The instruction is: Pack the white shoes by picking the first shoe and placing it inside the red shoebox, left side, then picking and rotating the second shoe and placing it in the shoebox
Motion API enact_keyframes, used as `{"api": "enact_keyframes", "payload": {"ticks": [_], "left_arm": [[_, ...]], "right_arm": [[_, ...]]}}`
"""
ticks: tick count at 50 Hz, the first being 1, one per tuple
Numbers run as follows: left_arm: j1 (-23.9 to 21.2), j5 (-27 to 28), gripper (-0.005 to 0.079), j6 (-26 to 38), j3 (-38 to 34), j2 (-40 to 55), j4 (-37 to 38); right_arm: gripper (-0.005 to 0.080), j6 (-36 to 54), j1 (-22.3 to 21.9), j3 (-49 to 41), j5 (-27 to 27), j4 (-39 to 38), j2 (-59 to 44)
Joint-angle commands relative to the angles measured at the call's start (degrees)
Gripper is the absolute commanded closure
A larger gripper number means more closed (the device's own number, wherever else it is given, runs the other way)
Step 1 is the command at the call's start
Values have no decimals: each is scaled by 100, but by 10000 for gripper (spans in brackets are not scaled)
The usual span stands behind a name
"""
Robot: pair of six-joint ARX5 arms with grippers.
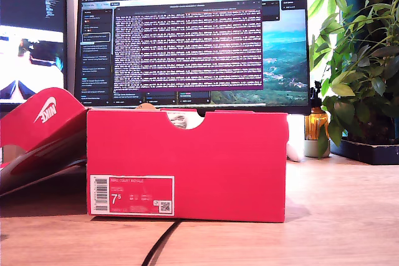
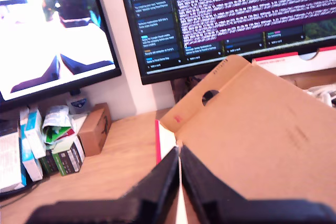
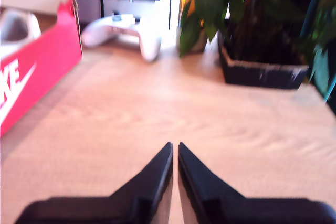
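Ahead of my first tool [image 2: 179, 153], tips nearly together and empty: brown lid [image 2: 252, 129] of the red shoebox [image 1: 187, 163]. Beyond my second tool [image 3: 175, 150], likewise closed: bare surface [image 3: 173, 108], controller [image 3: 126, 30], planter [image 3: 262, 66]. White shoe [image 3: 16, 27] inside box.

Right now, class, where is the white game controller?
The white game controller lies on the wooden desk, between the red cardboard shoebox and the potted plant, in the second wrist view.

The shoebox [image 1: 187, 163] stands on the desk [image 1: 343, 216] in front of the monitor [image 1: 193, 42]. Its lid [image 1: 40, 119] leans at the exterior view's left. A plant [image 1: 361, 73] stands at that view's right, far side. A cable [image 1: 161, 244] runs near the box.
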State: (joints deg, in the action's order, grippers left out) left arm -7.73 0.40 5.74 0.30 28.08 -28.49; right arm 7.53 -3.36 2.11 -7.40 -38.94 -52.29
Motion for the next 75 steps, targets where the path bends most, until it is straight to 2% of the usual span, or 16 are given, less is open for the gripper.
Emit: {"api": "enact_keyframes", "payload": {"ticks": [1, 5, 18, 32, 45, 59, 63, 69, 75], "left_arm": [[26, -66, 760, -33, -179, -92, -37], [87, -87, 760, -35, -179, -186, -17], [470, -83, 760, -254, -179, -455, -11], [1064, 597, 760, -597, -179, -636, 20], [1137, 820, 760, -767, -179, -640, 387], [1130, 822, 760, -1161, -177, -645, 1128], [1130, 820, 760, -1154, -177, -647, 1373], [1126, 774, 760, -1143, -177, -721, 1740], [1119, 774, 760, -1222, -177, -933, 2474]], "right_arm": [[765, 0, -13, -107, -22, -59, 256], [765, -2, -15, -184, -22, -22, 577], [765, 24, -15, -184, -122, 778, 1523], [765, 17, -15, -184, -129, 1749, 2712], [765, -118, -13, -184, -122, 2927, 3952], [765, -319, -13, -177, -101, 4533, 5250], [765, -337, -7, -162, -103, 4863, 5217], [765, -616, -2, -129, -92, 4953, 5176], [765, -1080, -2, -122, -103, 4966, 5171]]}}
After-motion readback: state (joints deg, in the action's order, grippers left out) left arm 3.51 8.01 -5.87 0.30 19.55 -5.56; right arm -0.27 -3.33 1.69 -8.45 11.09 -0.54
